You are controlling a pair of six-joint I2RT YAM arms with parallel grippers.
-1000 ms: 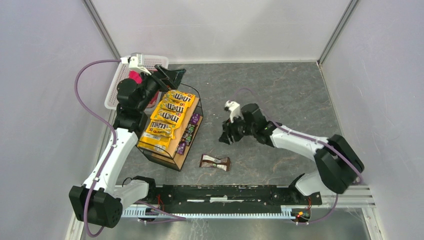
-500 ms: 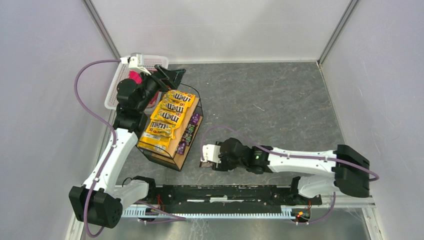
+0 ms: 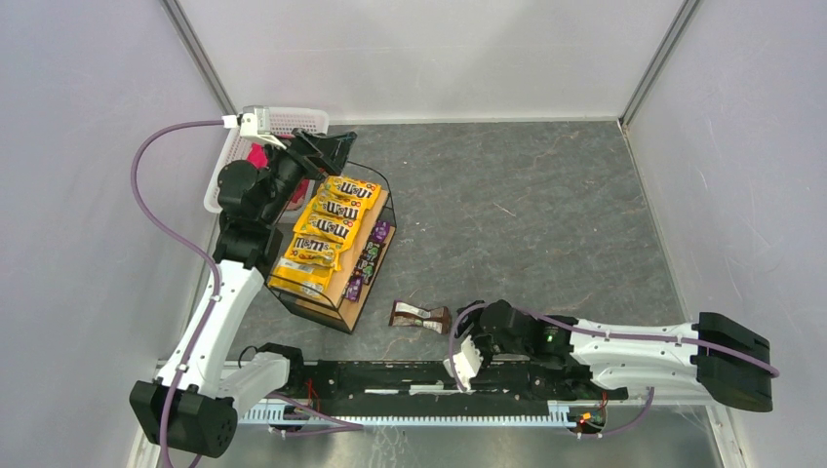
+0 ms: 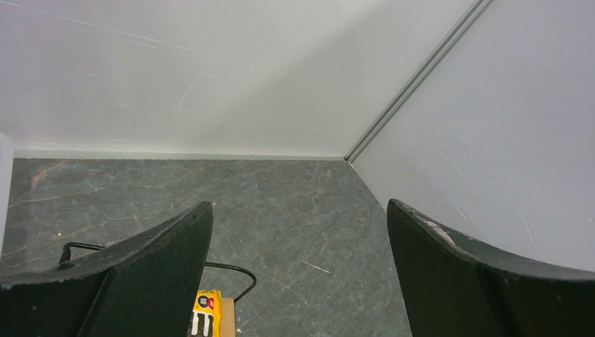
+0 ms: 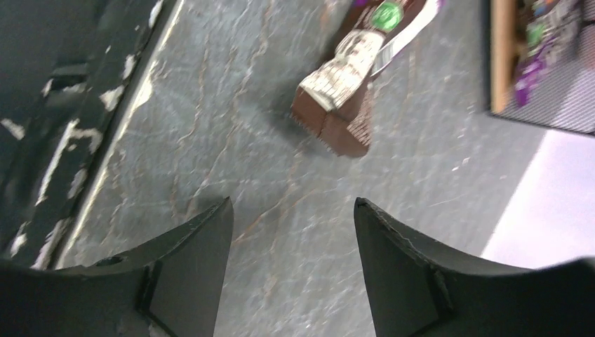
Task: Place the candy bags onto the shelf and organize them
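Note:
The shelf [image 3: 343, 310] stands at the left. Yellow candy bags [image 3: 327, 226] lie in a row on its top plank, dark purple ones [image 3: 369, 259] on the lower plank. One brown candy bag [image 3: 419, 316] lies flat on the floor to the right of the shelf; the right wrist view shows this brown bag [image 5: 344, 91] ahead of the fingertips, apart from them. My right gripper [image 3: 470, 327] hovers low just right of it, open and empty [image 5: 292, 201]. My left gripper [image 3: 328, 146] hangs open and empty over the shelf's far end [image 4: 298, 203], with a yellow bag [image 4: 205, 316] below it.
A white perforated basket [image 3: 226, 161] with a pink cloth [image 3: 258, 154] sits behind the shelf in the far left corner. The black mounting rail [image 3: 429, 375] runs along the near edge, close beside my right gripper. White walls enclose the grey floor.
My right arm has swung from mid-table down toward the near edge and now sits right of the brown bag, its jaws wider. The left arm shifted only slightly.

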